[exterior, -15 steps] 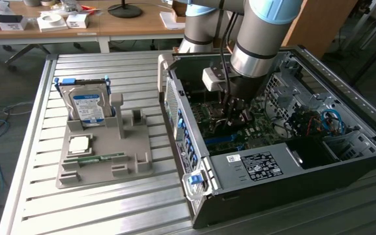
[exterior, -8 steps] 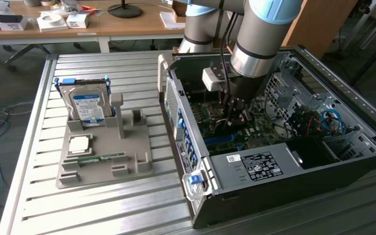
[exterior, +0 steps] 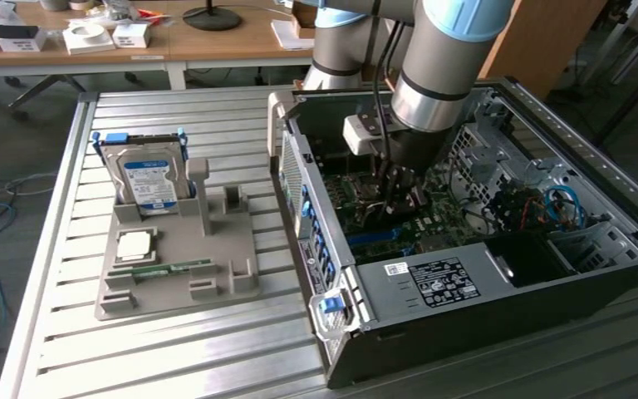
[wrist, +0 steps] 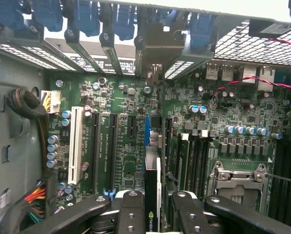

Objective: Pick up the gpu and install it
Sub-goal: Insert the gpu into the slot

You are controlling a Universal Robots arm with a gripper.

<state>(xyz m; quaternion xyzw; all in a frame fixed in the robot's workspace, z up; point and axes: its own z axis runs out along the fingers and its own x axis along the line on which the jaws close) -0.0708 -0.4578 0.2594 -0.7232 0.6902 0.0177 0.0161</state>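
Between the jaws, the gpu [wrist: 152, 195] (thin, dark, edge-on, upright)

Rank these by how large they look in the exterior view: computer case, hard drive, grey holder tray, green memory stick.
1. computer case
2. grey holder tray
3. hard drive
4. green memory stick
No close calls.

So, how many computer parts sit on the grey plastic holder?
3: silver hard drive with blue-white label, upright at the far end of the grey plastic holder; square silver processor, flat, nearer the camera; narrow green memory stick, nearer again. None seems hidden.
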